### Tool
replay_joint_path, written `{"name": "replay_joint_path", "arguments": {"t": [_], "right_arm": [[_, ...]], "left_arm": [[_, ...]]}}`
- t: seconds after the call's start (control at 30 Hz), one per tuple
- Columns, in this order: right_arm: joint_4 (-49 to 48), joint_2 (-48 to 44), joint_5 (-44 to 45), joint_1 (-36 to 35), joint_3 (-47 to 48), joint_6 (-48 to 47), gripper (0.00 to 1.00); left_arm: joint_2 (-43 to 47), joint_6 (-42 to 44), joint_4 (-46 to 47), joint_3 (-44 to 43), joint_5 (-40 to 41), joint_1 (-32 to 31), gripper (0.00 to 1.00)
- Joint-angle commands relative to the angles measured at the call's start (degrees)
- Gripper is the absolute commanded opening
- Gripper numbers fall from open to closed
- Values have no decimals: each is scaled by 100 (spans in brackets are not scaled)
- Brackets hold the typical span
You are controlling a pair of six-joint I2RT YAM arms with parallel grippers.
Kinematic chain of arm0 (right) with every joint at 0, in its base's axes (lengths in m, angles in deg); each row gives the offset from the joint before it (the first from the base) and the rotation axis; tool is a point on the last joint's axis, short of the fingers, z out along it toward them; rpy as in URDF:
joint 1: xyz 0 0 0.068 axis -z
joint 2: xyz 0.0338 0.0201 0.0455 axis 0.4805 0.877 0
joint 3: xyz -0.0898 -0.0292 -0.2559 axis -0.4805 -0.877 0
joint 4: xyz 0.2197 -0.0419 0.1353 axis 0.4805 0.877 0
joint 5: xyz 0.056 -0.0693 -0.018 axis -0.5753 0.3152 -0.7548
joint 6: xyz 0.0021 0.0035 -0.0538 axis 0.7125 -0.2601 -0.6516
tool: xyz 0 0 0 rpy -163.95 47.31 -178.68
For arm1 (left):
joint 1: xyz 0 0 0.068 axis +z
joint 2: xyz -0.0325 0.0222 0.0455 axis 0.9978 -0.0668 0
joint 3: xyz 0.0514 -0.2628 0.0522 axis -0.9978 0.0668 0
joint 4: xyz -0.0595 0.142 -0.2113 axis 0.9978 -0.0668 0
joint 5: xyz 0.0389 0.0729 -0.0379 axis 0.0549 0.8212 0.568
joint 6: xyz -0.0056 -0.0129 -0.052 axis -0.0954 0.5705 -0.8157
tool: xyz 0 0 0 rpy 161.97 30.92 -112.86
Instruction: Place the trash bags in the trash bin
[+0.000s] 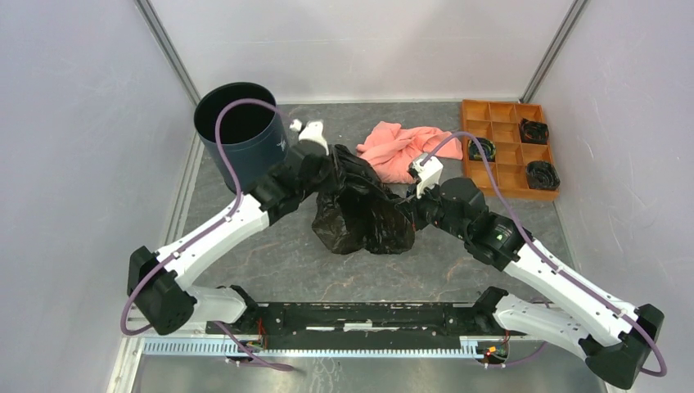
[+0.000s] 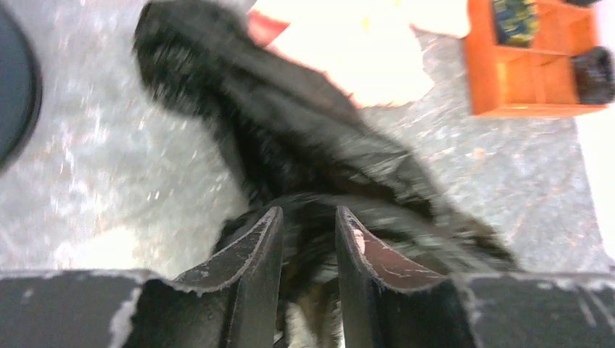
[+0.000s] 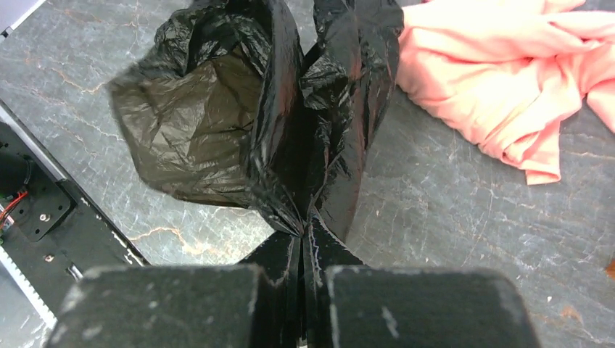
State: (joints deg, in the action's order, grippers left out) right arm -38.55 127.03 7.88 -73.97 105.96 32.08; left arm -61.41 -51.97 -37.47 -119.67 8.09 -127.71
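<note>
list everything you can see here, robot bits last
trash bag: 1, black, mid-table, bunched between both grippers
trash bin: 1, navy, far left, upright
cloth: 1, salmon pink, just behind the bag
tray: 1, orange, far right
small round parts: 3, black, in separate tray compartments
table: 1, grey marbled, under everything
left gripper: 1, black, fingers either side of the bag, grip unclear
right gripper: 1, black, shut on the bag

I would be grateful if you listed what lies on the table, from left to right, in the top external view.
trash bin → black trash bag → pink cloth → orange tray
</note>
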Motion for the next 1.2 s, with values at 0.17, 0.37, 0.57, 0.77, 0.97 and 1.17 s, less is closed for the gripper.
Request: {"name": "replay_joint_path", "arguments": {"t": [0.17, 0.37, 0.57, 0.77, 0.97, 1.17], "right_arm": [[-48, 303, 1138, -1, 1621, -715, 0], [-47, -144, 1562, -1, 1381, -653, 0], [-284, -168, 1785, 0, 1255, -330, 0], [-414, 381, 1945, 7, 1645, -48, 0], [-294, 1089, 2025, -2, 2239, 170, 1], [-142, 1349, 2075, -3, 2686, 149, 0]], "left_arm": [[-243, 1679, -29, -2397, -857, -21, 35], [596, 1163, -335, -1484, -1624, -21, 70], [2208, -166, -16, 903, -3474, -27, 100], [4055, -1720, 2175, 3145, -4127, -140, 100], [3820, -1870, 3392, 4035, -2025, -2069, 100], [1602, -1562, 4010, 3222, -622, -3149, 100]]}}
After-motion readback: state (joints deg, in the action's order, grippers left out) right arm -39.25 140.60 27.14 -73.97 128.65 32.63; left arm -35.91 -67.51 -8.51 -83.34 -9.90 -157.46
